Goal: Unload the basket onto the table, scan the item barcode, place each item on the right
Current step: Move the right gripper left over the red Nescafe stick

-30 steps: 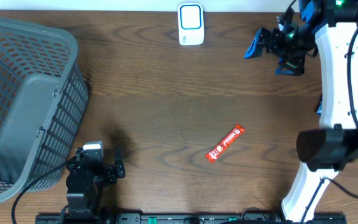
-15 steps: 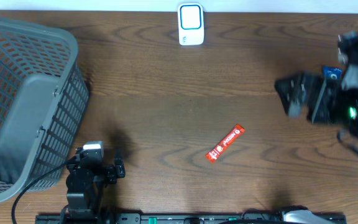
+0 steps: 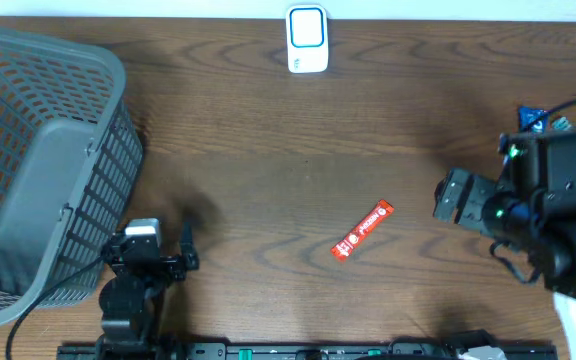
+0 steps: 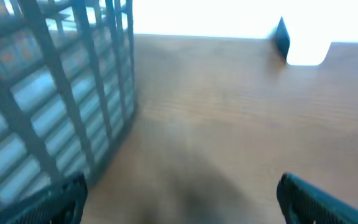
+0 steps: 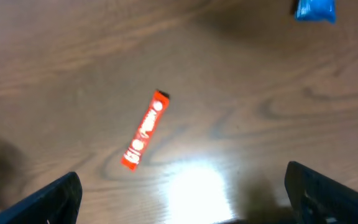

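The right gripper point(image 3: 450, 196), jaws spread wide and empty, hovers near the red snack stick point(image 3: 362, 230) lying flat mid-table; the left gripper point(image 3: 189, 256) sits open by the basket point(image 3: 28, 52). Pickup looks next: straddle the stick, close, then present it to the scanner point(image 3: 307, 38).

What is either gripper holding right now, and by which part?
Nothing. The left gripper and right gripper are both open and empty; the red stick packet lies untouched on the table.
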`<state>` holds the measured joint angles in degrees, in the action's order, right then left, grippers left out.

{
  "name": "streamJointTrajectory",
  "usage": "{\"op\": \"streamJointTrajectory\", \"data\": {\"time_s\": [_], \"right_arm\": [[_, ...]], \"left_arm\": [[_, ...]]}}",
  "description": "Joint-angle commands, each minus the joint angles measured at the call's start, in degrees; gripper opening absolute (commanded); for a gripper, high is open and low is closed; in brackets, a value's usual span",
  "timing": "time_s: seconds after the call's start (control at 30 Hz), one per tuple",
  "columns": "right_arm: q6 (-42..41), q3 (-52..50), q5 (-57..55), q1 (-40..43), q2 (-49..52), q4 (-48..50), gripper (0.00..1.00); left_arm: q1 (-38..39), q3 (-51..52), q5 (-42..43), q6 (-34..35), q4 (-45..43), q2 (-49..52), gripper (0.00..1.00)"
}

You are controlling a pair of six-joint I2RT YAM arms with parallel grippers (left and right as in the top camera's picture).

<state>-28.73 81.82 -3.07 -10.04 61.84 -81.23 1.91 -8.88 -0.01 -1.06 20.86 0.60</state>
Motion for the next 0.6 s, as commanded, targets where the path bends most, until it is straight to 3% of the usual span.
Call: {"op": "streamJointTrajectory", "data": {"time_s": [0.0, 0.1, 0.27, 0.4, 0.57], "right_arm": [[-2.08, -9.86, -1.79, -0.96, -6.60, 7.10, 0.99], [-2.10, -17.29, -1.77, -1.05, -9.40, 12.87, 0.99], [-3.52, -27.47, -0.98, -1.33, -9.40, 21.27, 0.99], [-11.30, -32.59, -0.98, -1.90, -7.65, 25.46, 0.99], [-26.18, -33.73, -1.09, -2.86, -4.24, 25.24, 0.99]], "left_arm": [[-0.22, 0.90, 0.90, -0.79, -7.91, -0.33, 0.98], [-0.24, 2.58, 0.92, -2.64, -13.20, -0.33, 0.98], [-0.24, 5.25, 4.22, -4.20, -14.16, -0.33, 0.98], [-0.24, 6.67, 9.77, -7.04, -14.75, -0.33, 0.98], [-0.24, 7.82, 10.58, -7.06, -16.33, -0.31, 0.98]]}}
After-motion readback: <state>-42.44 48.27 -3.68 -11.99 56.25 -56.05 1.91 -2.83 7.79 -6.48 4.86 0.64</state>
